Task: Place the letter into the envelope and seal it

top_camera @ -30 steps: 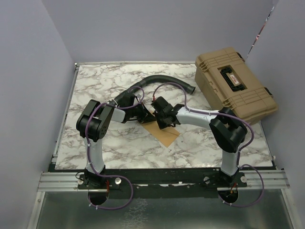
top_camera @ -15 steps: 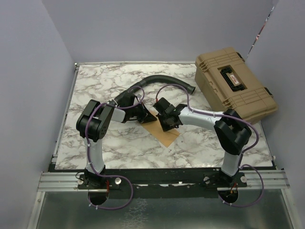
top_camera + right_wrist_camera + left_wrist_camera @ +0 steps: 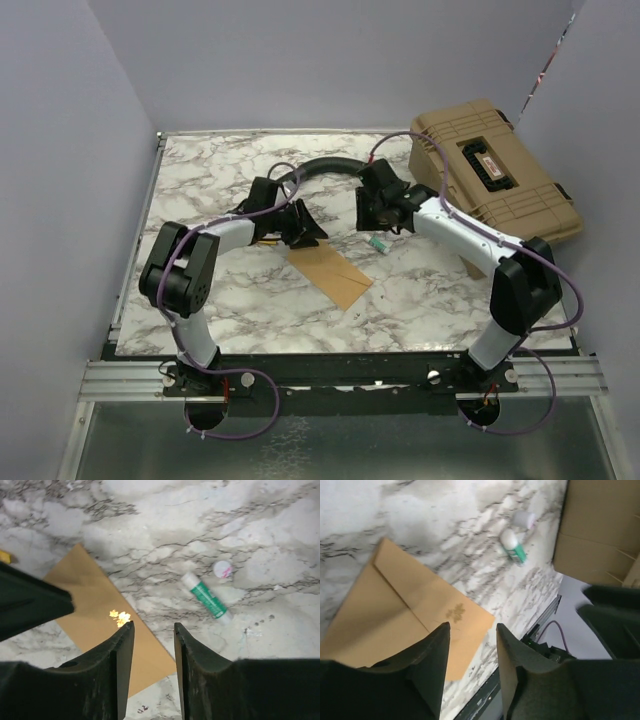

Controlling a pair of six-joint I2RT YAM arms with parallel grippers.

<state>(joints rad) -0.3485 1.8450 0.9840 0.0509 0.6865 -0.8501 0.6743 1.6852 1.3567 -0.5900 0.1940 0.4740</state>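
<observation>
Top external view: the envelope (image 3: 330, 272) lies flat on the marble table (image 3: 220, 170) between your two arms, its seams showing in the left wrist view. Your left gripper (image 3: 308, 232) hangs at the envelope's far corner, jaws parted with nothing between them; the tips are clear of the paper. Your right gripper (image 3: 378, 218) is likewise released and empty, poised over the marble near a green glue stick (image 3: 378, 243), whose white cap (image 3: 222, 569) lies just beside it. A tan case (image 3: 495, 175) sits at far right.
</observation>
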